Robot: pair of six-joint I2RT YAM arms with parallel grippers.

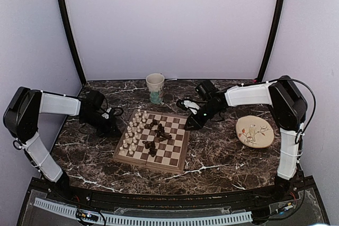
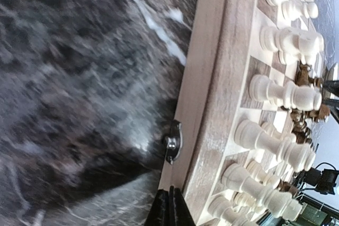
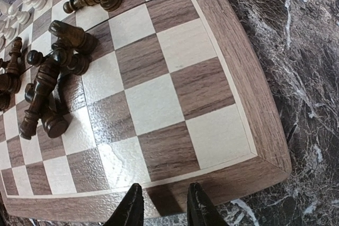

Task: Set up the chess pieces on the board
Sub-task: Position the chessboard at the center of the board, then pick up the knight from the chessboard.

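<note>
Right gripper (image 3: pixel 163 205), partly spread and empty, hovers at the board's (image 3: pixel 159 99) right corner; left gripper (image 2: pixel 169 199), closed, empty, sits beside its left edge. Dark pieces (image 3: pixel 53 78) lie toppled mid-board; white pieces (image 2: pixel 283 95) stand along its left.

Overhead view: soft, even light. Pale walls (image 1: pixel 169 25) bright, dark marble worktop (image 1: pixel 217 157) dim with faint sheen, short soft shadow along the board (image 1: pixel 175 160).
Left wrist view: worktop badly blurred, dark shadow beside the board's edge. White pieces (image 2: pixel 280 93) sharper, upper right corner blown out.
Right wrist view: bright and sharp. Gloss on near squares, board edges bowed by the lens, fingers (image 3: pixel 131 209) slightly soft.
</note>
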